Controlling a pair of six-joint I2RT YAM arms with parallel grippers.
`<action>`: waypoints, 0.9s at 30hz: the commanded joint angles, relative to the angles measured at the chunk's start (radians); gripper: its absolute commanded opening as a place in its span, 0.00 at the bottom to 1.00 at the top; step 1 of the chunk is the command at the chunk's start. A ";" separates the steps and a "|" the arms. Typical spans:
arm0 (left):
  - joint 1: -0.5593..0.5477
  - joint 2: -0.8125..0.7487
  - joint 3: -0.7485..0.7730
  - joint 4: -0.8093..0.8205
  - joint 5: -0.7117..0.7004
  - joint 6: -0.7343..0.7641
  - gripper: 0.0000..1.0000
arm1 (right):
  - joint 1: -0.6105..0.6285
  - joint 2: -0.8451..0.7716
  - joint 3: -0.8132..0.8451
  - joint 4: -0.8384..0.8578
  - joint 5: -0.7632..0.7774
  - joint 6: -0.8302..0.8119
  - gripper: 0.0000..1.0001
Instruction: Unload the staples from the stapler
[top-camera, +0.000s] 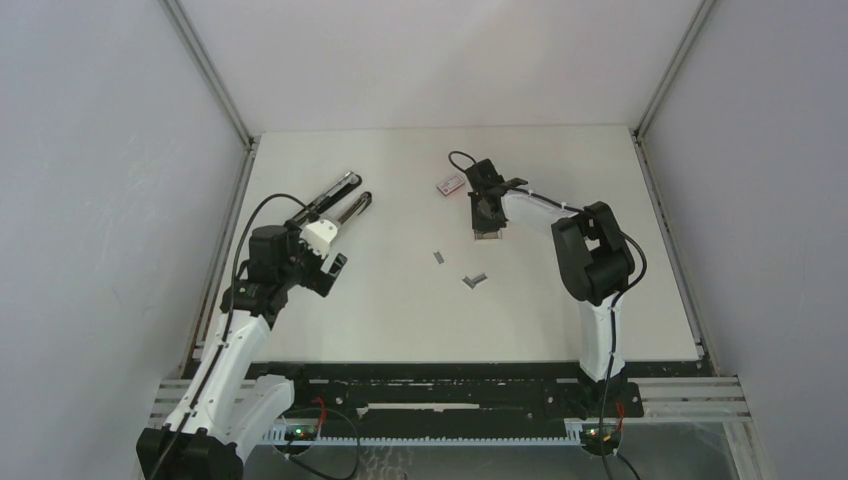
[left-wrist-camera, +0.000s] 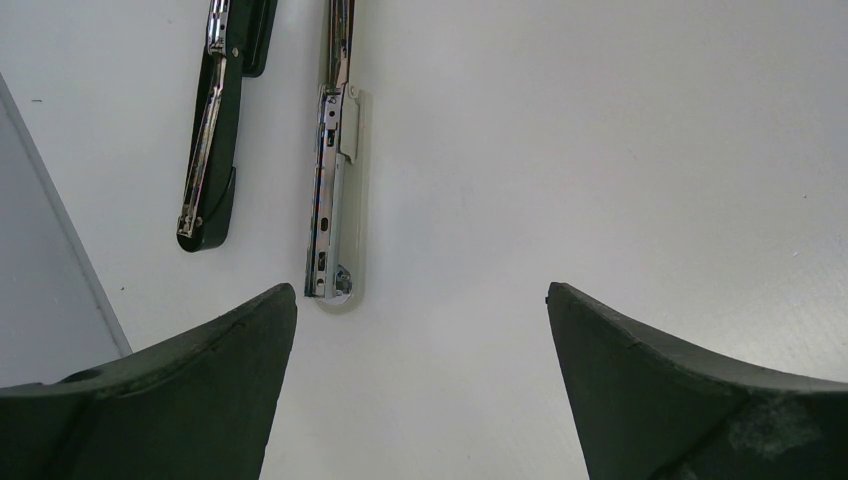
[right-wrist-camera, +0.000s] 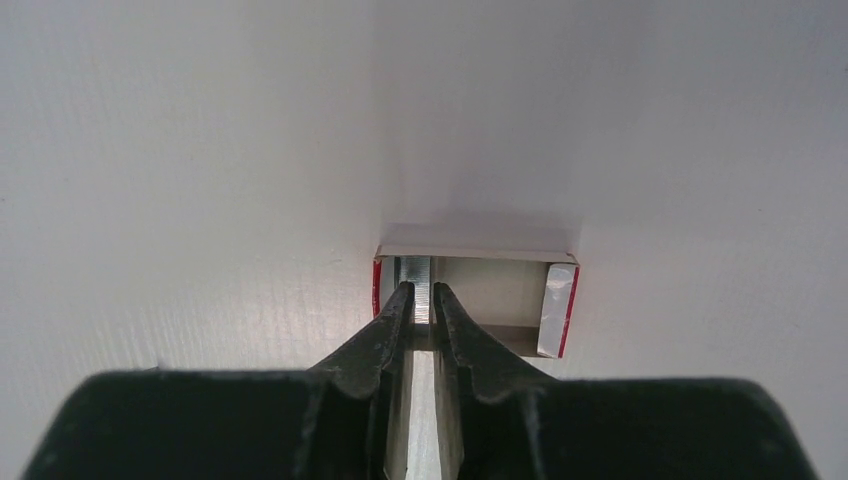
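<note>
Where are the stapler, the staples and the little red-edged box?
Stapler (left-wrist-camera: 332, 210): left wrist view, its metal rail.
Staples (right-wrist-camera: 422, 285): right wrist view, the strip's far end.
Box (right-wrist-camera: 500, 290): right wrist view, its bare floor.

White table (top-camera: 400, 320), opened stapler (top-camera: 352, 208), loose staples (top-camera: 438, 257), small red box (top-camera: 449, 185)

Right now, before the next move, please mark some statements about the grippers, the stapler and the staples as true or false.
1. The right gripper is shut on a staple strip at the open box. True.
2. The left gripper grips the stapler. False: it is open, and the stapler lies beyond its fingers, untouched.
3. The stapler lies opened out on the table. True.
4. Every staple is in the box. False: two small grey strips lie loose between the arms.
</note>
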 joint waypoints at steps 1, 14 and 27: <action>0.005 -0.005 -0.021 0.040 0.005 0.014 1.00 | 0.004 -0.011 0.050 0.007 0.004 -0.020 0.12; 0.005 -0.007 -0.022 0.040 0.003 0.012 1.00 | 0.015 -0.128 0.018 0.034 -0.036 -0.081 0.24; 0.005 -0.018 -0.023 0.040 -0.002 0.012 1.00 | 0.130 -0.088 0.025 0.049 -0.176 -0.113 0.29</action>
